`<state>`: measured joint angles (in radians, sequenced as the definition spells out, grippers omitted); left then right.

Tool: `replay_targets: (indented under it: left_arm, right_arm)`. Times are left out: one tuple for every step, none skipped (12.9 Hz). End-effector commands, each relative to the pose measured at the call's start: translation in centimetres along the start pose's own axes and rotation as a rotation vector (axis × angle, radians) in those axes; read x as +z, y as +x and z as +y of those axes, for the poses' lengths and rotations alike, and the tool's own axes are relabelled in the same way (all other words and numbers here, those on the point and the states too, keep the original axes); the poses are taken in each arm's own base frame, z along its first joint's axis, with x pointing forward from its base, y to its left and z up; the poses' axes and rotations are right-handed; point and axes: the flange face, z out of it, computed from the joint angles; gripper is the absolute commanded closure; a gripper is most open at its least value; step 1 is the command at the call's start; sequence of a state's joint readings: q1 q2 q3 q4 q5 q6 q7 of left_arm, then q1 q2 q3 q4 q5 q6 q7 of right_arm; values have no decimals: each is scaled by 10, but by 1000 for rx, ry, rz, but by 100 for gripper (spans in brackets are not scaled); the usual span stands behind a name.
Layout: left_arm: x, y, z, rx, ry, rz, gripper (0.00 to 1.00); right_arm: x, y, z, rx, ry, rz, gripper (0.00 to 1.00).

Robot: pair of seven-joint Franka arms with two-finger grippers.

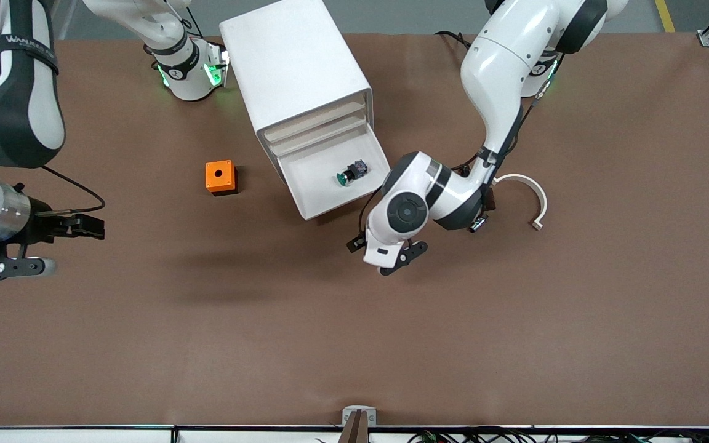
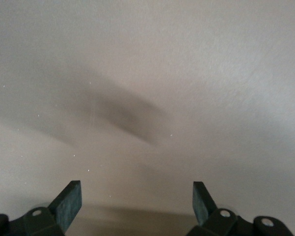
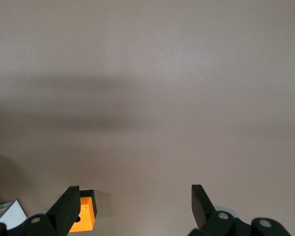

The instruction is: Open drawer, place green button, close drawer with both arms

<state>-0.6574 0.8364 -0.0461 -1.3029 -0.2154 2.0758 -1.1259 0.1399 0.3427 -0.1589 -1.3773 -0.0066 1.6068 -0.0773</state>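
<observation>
The white cabinet [image 1: 293, 67] stands mid-table with its lowest drawer [image 1: 312, 187] pulled out. The green-capped button [image 1: 349, 174] lies on its side inside that drawer. My left gripper [image 1: 386, 261] hangs over bare table just off the drawer's front corner, toward the left arm's end. In the left wrist view the left gripper [image 2: 137, 196] is open and empty, with only brown tabletop below it. My right gripper [image 1: 95, 226] waits over the table at the right arm's end. In the right wrist view the right gripper [image 3: 136, 199] is open with nothing between its fingers.
An orange box with a hole [image 1: 220, 176] sits beside the cabinet toward the right arm's end, and the orange box [image 3: 83, 214] also shows past one right finger. A white curved clip [image 1: 530, 197] lies on the table under the left arm. Brown tabletop spreads nearer the front camera.
</observation>
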Motion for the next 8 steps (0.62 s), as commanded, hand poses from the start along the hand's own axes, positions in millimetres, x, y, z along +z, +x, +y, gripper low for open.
replay_targets:
  left_arm:
    - [-4, -20, -2, -12, 16, 49, 1]
    - [-3, -27, 0, -27, 16, 51, 1]
    - [-2, -33, 2, -24, 20, 51, 1]
    - [1, -41, 3, -12, 30, 52, 1]
    - [1, -50, 5, 8, 39, 63, 1]
    - [2, -59, 6, 27, 46, 70, 1]
    - [7, -72, 8, 46, 60, 71, 1]
    - [12, -84, 10, 65, 69, 69, 1]
  right_arm:
    - [-22, -4, 21, 11, -8, 19, 0]
    - [-35, -7, 23, 17, -12, 32, 0]
    - [-51, -15, 27, 25, -14, 27, 0]
    - [-62, -18, 28, 27, -15, 35, 0]
    - [-66, -18, 27, 28, -9, 41, 0]
    - [-67, -19, 26, 29, -11, 41, 0]
    - [-66, -23, 27, 37, -11, 12, 0]
    - [-77, -34, 32, 47, 4, 10, 0]
